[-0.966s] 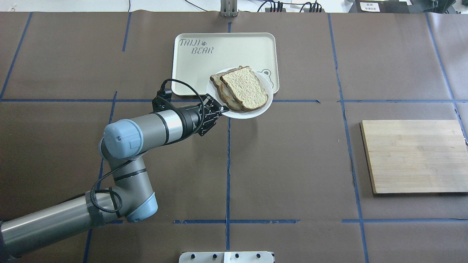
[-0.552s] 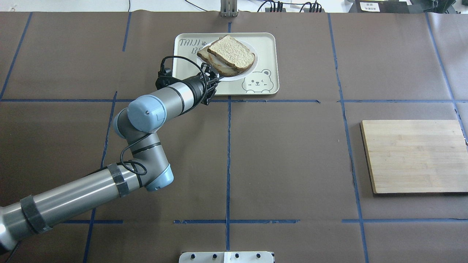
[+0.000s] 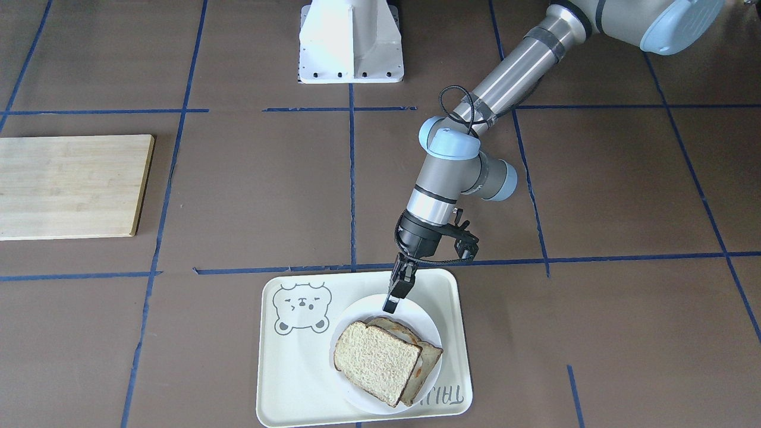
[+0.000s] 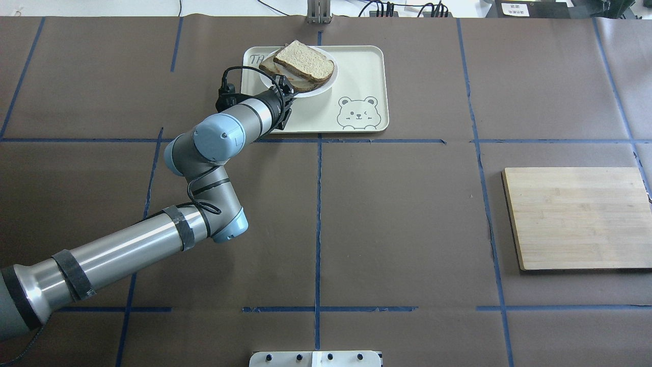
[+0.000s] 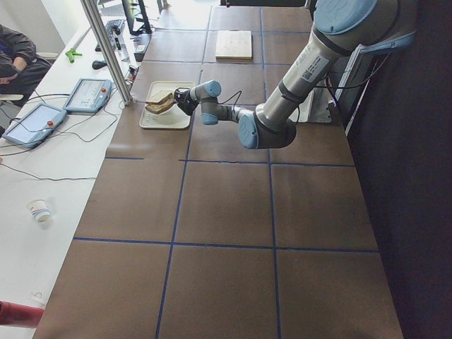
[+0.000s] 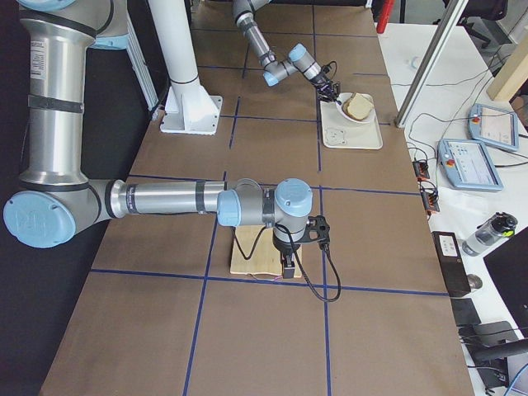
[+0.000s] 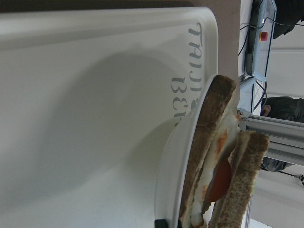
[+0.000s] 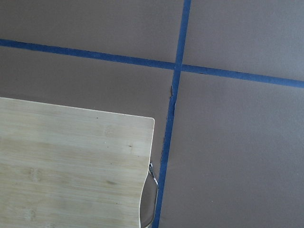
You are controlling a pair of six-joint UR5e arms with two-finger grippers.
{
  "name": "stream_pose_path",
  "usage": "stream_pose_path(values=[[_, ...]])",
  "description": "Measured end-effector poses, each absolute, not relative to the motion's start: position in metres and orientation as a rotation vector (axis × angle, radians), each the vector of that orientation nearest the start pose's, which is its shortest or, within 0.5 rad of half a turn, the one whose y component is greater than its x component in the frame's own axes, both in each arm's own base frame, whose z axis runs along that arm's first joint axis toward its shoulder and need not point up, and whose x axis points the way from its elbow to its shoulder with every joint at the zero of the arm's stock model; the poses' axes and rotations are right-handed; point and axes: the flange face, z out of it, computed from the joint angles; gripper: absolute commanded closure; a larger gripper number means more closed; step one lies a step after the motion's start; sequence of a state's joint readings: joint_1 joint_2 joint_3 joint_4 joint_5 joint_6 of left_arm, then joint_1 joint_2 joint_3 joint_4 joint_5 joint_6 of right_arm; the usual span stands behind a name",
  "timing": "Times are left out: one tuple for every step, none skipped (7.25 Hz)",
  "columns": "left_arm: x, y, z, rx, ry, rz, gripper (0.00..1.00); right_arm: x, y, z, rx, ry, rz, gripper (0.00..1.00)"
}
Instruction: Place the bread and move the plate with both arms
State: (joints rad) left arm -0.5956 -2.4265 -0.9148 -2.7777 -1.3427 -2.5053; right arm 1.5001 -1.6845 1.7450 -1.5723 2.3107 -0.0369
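Left gripper (image 3: 392, 303) pinches the near rim of the plate (image 3: 429, 328), fingers pressed onto it; the contact itself is small and partly hidden by the wrist in the overhead view. The plate is over the tray (image 3: 294, 380), at the lettered end. Can't tell if it rests on the tray or hangs just above. The bread (image 3: 371, 359) lies on top, covering most of the lower slice (image 3: 429, 356); egg and a red patch between them show only in the left wrist view, which cuts the stack off. Right gripper (image 6: 288, 268) shows only small from the side, above the cutting board (image 6: 252, 260) on the tabletop (image 3: 238, 196); spread or pressed together, can't tell.
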Motion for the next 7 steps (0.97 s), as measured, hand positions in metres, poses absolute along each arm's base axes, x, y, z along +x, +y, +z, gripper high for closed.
stream_pose_path(values=[[0.59,-0.587,0.282,-0.041,1.558,-1.372,0.0,0.034,-0.451,0.628,0.045,-0.741,-0.125,0.0],[0.589,-0.585,0.285,-0.015,1.533,-1.312,0.0,0.034,-0.453,0.627,0.048,-0.74,-0.125,0.0],[0.583,-0.578,0.288,-0.004,1.495,-1.248,0.0,0.034,-0.454,0.625,0.05,-0.74,-0.125,0.0],[0.567,-0.566,0.291,-0.003,1.451,-1.19,0.0,0.034,-0.455,0.625,0.051,-0.739,-0.125,0.0],[0.545,-0.555,0.288,0.024,1.388,-1.125,0.0,0.034,-0.455,0.624,0.052,-0.739,-0.125,0.0],[0.52,-0.547,0.275,0.077,1.292,-1.042,0.0,0.034,-0.455,0.625,0.052,-0.739,-0.126,0.0],[0.487,-0.544,0.261,0.128,1.182,-0.952,0.0,0.034,-0.455,0.625,0.052,-0.739,-0.126,0.0]])
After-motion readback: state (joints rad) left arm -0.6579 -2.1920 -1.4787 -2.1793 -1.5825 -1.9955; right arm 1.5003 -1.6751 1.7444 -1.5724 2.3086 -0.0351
